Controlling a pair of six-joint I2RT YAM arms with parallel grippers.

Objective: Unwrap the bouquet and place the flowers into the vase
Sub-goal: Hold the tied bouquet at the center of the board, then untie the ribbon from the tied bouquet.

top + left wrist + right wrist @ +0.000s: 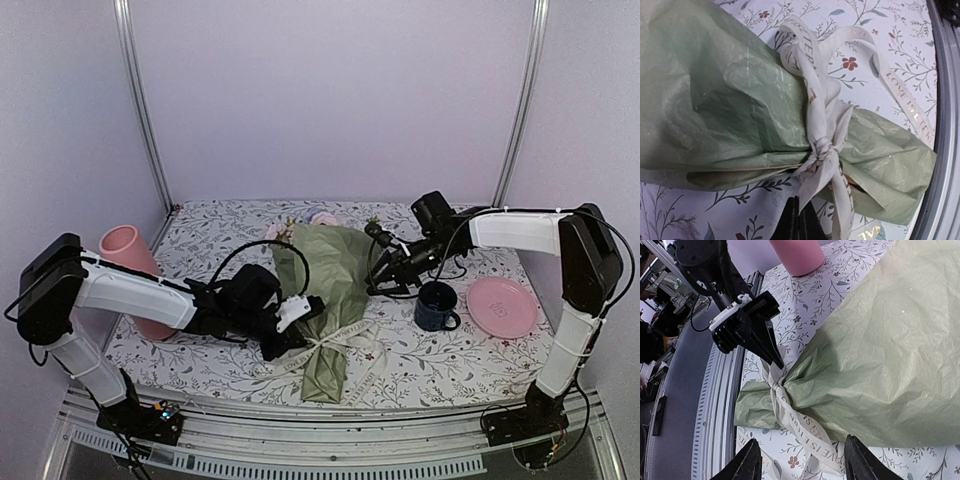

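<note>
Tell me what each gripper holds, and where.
The shut left gripper seems to pinch the cream ribbon beside its knot on the olive paper bouquet; the right gripper holds nothing.

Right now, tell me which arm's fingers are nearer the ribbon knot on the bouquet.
Left. The left arm's fingers, shut, sit right at the ribbon knot. The right arm's fingers, open, hover by the middle of the bouquet, farther from the knot.

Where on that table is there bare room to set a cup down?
Front right, the table strip between bouquet, mug and plate. Back left too, between vase and bouquet. The middle is crowded: left gripper and right gripper at the bouquet.
</note>
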